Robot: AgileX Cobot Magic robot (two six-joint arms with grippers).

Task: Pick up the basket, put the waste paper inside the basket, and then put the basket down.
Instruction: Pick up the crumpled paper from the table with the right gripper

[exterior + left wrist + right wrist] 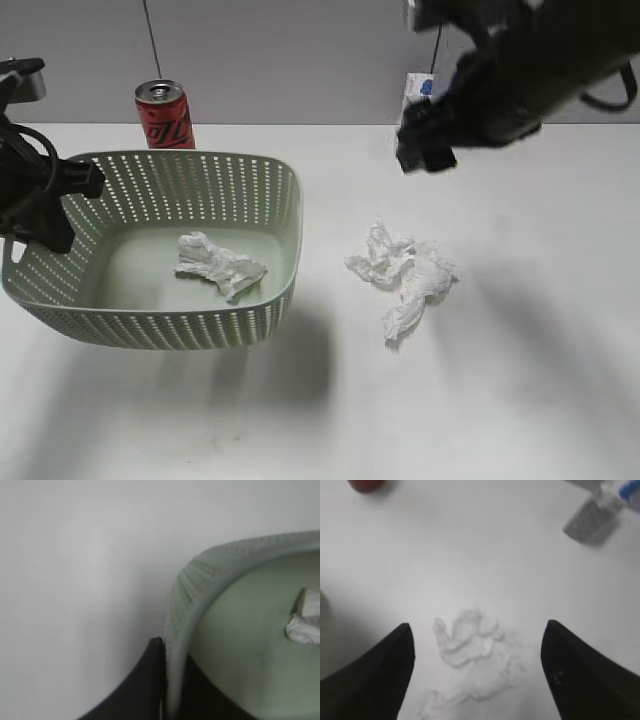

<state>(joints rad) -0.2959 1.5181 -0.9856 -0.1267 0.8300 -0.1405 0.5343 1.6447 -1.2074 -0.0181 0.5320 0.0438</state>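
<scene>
The pale green slotted basket [270,215] hangs tilted above the table at the left, its shadow below it. My left gripper [45,205] is shut on its left rim; the left wrist view shows the rim [176,630] pinched between the jaws [172,680]. One white paper wad [218,264] lies inside the basket and shows in the left wrist view [305,622]. Two more waste paper wads lie touching on the table to the right. My right gripper [425,150] is open and empty, high above those wads [470,652], which sit between its fingers [477,650].
A red can [164,113] stands at the back behind the basket; it shows in the right wrist view [366,484]. A small white carton with a blue cap [420,90] stands at the back right, partly hidden by my right arm. The table [520,380] is white.
</scene>
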